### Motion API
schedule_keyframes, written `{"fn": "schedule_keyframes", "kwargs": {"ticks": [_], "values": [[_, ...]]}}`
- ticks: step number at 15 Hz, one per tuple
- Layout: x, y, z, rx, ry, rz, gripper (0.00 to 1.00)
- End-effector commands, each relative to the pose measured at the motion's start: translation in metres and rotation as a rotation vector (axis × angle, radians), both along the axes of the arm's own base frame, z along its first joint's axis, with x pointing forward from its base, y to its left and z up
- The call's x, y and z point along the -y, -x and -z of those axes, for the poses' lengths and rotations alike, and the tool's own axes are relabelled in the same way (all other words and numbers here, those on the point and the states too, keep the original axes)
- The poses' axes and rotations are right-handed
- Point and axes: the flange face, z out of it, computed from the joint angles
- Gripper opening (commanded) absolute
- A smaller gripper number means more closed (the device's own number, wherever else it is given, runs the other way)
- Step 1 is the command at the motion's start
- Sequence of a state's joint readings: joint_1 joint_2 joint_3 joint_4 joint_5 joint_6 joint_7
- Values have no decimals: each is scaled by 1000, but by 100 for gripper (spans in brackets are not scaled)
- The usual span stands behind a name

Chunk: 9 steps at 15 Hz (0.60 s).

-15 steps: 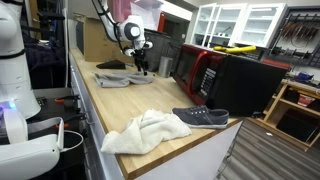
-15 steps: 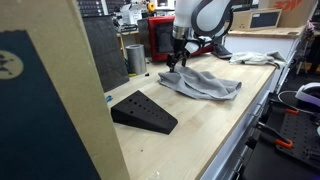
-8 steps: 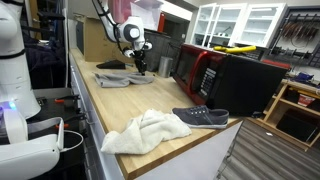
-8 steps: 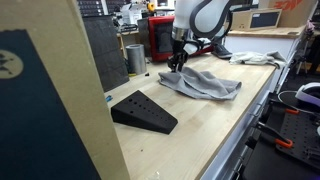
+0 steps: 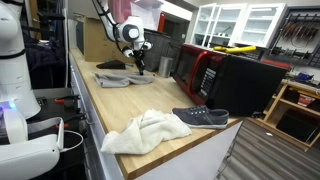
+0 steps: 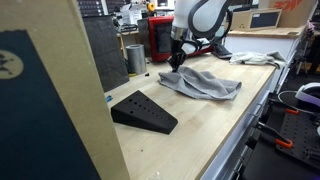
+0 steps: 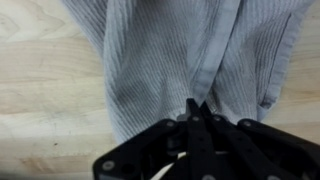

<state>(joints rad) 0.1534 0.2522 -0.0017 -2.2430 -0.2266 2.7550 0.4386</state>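
One grey ribbed cloth (image 7: 160,50) is noted, lying crumpled on the wooden benchtop (image 7: 40,70) directly beneath the gripper (image 7: 197,106).

- Handling, as judged: the fabric is taken to be light, soft and limp. No stiffness is to be expected. It would sag and trail when raised, and thin knit may slip out of a shallow pinch. It is not fragile.
- Hold point: a raised fold is judged best, since a flat layer offers nothing to bite on. In the wrist view several creases are seen running together toward the tips, and the ridge there is the natural place.
- Tool: the jaws are seen brought fully together, with no gap left between them. A thin ridge of the cloth appears to be clenched between the tips. How deep the bite goes cannot be told.
- Position: in both exterior views the gripper (image 5: 140,68) (image 6: 174,63) is seen pointing straight down at one edge of the cloth (image 6: 205,85), most of which is spread out to one side of the tool.
- Surroundings: a black wedge-shaped block (image 6: 143,112) is seen on the bench well apart from the tool, and a white towel (image 5: 145,130) and a dark shoe (image 5: 200,117) lie farther off again. None is touched.
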Motion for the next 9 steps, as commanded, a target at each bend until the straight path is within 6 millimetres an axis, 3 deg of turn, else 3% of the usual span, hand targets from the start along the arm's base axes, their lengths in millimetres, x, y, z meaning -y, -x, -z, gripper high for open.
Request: {"fn": "schedule_keyframes", "kwargs": {"ticks": [1, 9], "values": [[-5, 12, -22, 47, -6, 11, 0], [-34, 21, -59, 130, 35, -4, 0]]}}
